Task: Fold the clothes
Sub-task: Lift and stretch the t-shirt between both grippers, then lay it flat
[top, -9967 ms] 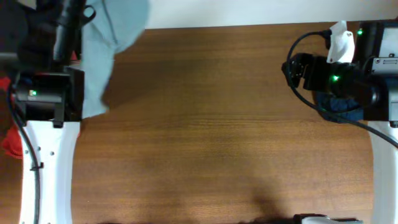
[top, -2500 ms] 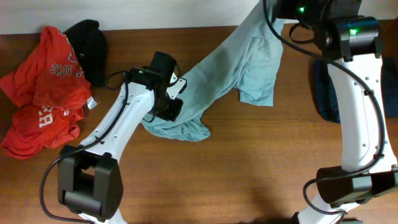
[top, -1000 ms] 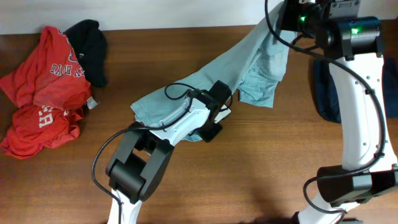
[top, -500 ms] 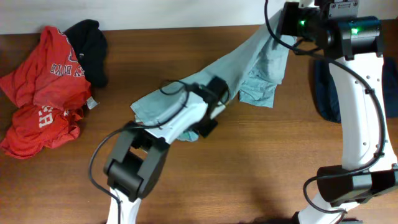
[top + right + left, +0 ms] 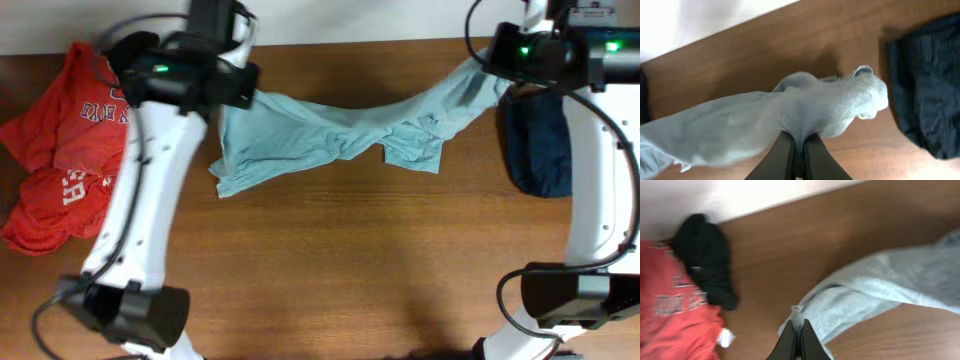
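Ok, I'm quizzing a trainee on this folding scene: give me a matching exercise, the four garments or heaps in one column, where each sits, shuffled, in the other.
1. pale blue T-shirt
2. red tees
3. black garment
4. navy garment

A. lying at the table's right end
B. at the far edge, touching the red tees
C. stretched between the left gripper and the right gripper
D. heaped at the table's left end

Pairs: 1-C, 2-D, 3-B, 4-A

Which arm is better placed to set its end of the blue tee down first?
Left, probably: left gripper pinches the tee over bare table, cloth beneath looking spread. The right gripper holds its end close to the navy garment.
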You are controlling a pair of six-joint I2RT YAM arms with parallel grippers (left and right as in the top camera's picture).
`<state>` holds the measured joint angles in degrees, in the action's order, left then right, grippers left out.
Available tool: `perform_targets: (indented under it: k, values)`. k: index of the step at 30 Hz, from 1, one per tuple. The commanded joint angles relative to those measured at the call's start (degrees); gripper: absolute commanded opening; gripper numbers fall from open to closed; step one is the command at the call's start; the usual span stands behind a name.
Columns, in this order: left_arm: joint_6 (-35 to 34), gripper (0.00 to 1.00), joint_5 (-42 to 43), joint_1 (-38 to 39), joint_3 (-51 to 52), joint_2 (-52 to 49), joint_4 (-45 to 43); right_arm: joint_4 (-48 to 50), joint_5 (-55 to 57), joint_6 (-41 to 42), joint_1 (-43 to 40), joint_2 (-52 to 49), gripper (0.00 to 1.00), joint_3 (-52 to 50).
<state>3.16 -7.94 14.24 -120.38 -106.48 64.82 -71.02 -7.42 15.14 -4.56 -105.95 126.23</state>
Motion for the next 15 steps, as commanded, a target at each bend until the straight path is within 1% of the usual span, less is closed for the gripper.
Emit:
perform_targets:
  k: [1, 4, 11, 15]
  values:
    - [-1.05, 0.01, -1.14, -3.74, -1.9, 1.2, 0.35, -1.73, -4.28, 0.72, -2.71, -0.17, 0.04, 1.07]
    - [-1.03, 0.01, -1.73, -5.53, -2.43, 1.64, 0.02, -3.19, -6.03, 0.72, -4.31, -0.17, 0.04, 1.07]
    - [-1.03, 0.01, -9.94, -6.54, -2.86, 1.99, -1.99, -6.45, -8.9, 0.11, -8.26, 0.0, 0.04, 1.09]
    - [-1.03, 0.01, -10.08, -6.51, -4.15, 2.23, -2.23, -9.01, -8.87, -0.35, -9.35, -0.02, 0.04, 1.07]
